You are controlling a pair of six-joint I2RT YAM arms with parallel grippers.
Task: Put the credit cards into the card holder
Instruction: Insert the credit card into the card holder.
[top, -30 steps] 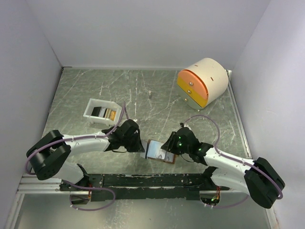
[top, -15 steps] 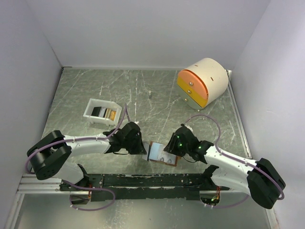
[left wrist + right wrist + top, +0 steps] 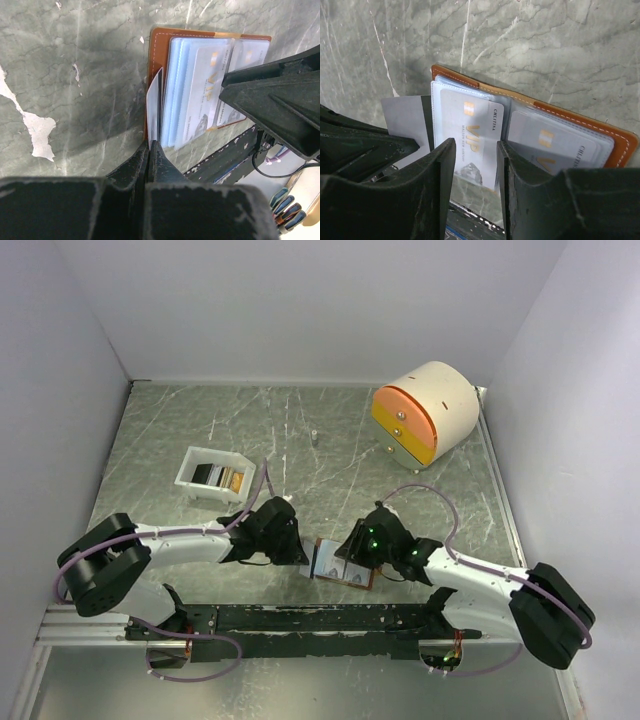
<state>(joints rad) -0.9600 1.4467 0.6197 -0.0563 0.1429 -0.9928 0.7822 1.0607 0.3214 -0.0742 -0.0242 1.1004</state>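
The card holder (image 3: 156, 41) lies open on the table near its front edge, rust-brown outside with pale blue pockets, also seen from above as the card holder (image 3: 343, 566). Two silver VIP credit cards (image 3: 470, 135) sit in its pockets. My left gripper (image 3: 151, 145) is shut on a silver-grey credit card (image 3: 155, 107) with a dark stripe, held edge-on at the holder's left edge. In the right wrist view this card (image 3: 404, 119) lies just left of the pockets. My right gripper (image 3: 475, 146) stands open low over the holder's middle, with nothing held between its fingers.
A small white tray (image 3: 196, 459) holding several more cards stands at the back left. A cream-and-orange round drawer unit (image 3: 426, 412) is at the back right. A dark metal rail (image 3: 320, 620) runs along the near edge just below the holder.
My left gripper has hardly moved, with its card still at the holder's left edge. The right gripper has shifted a little, and the holder has slid slightly towards the near edge.
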